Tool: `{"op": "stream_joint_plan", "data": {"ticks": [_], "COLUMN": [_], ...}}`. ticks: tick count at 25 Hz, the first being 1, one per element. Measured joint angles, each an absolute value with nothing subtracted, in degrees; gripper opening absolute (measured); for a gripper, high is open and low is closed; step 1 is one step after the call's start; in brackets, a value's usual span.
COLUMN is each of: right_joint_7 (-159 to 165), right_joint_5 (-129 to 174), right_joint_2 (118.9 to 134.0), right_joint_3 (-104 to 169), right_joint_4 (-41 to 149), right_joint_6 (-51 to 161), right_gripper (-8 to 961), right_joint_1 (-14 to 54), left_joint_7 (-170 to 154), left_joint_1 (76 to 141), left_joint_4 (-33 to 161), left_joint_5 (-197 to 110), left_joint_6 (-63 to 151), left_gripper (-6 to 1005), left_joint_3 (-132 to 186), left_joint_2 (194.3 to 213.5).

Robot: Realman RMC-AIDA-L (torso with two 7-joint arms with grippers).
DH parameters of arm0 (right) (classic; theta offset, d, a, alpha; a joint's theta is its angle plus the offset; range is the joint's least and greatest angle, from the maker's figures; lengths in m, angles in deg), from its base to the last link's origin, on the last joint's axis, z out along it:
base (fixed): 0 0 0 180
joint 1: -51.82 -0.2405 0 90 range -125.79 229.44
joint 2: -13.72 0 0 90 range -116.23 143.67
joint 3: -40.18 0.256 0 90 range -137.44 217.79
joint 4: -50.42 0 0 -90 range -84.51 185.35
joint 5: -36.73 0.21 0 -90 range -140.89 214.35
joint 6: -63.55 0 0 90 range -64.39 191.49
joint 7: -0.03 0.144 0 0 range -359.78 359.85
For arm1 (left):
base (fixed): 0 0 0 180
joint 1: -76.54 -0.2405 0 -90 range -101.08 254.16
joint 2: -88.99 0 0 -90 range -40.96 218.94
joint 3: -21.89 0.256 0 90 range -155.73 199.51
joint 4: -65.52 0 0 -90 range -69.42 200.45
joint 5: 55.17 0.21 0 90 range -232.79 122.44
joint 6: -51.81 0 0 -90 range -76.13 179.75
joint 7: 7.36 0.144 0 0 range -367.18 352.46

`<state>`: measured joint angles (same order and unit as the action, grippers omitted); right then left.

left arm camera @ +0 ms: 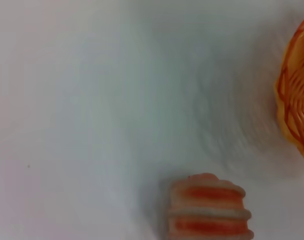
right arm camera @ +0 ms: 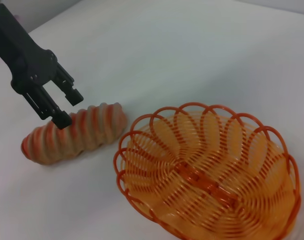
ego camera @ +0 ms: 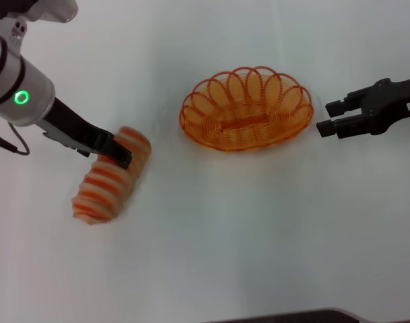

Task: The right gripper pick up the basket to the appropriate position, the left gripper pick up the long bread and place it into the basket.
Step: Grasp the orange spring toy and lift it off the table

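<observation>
The long bread (ego camera: 109,180), cream with orange-red stripes, lies on the white table at the left. It also shows in the right wrist view (right arm camera: 82,134), and its end shows in the left wrist view (left arm camera: 209,212). My left gripper (ego camera: 117,152) is open and just above the bread's far half, its fingers either side; it also shows in the right wrist view (right arm camera: 68,107). The orange wire basket (ego camera: 245,111) stands empty at centre back and also shows in the right wrist view (right arm camera: 206,175). My right gripper (ego camera: 329,118) is open and empty, just right of the basket's rim and apart from it.
The white table (ego camera: 258,235) stretches bare in front of the basket and the bread. A dark edge (ego camera: 305,316) shows at the near side. The basket's rim (left arm camera: 294,100) is at the side of the left wrist view.
</observation>
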<state>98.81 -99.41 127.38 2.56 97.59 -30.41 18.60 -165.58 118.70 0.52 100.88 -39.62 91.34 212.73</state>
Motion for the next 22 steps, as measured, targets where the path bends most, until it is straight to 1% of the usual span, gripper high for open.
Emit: {"op": "stream_joint_plan", "data": {"ticks": [15, 22], "right_joint_7": [98.9, 99.0], "right_joint_5": [-99.4, -99.4], "right_joint_2": [127.83, 127.80], "right_joint_3": [2.6, 2.6], "right_joint_4": [97.5, 97.6], "right_joint_6": [-30.0, -29.9], "right_gripper": [573, 574], "right_joint_1": [18.1, 18.1], "left_joint_7": [-166.9, -166.6], "left_joint_1": [119.4, 119.6], "left_joint_4": [4.8, 5.4], "left_joint_5": [101.1, 101.1], "left_joint_6": [-37.1, -36.8], "left_gripper": [773, 646], "left_joint_3": [93.4, 93.4], "left_joint_2": [212.80, 212.75]}}
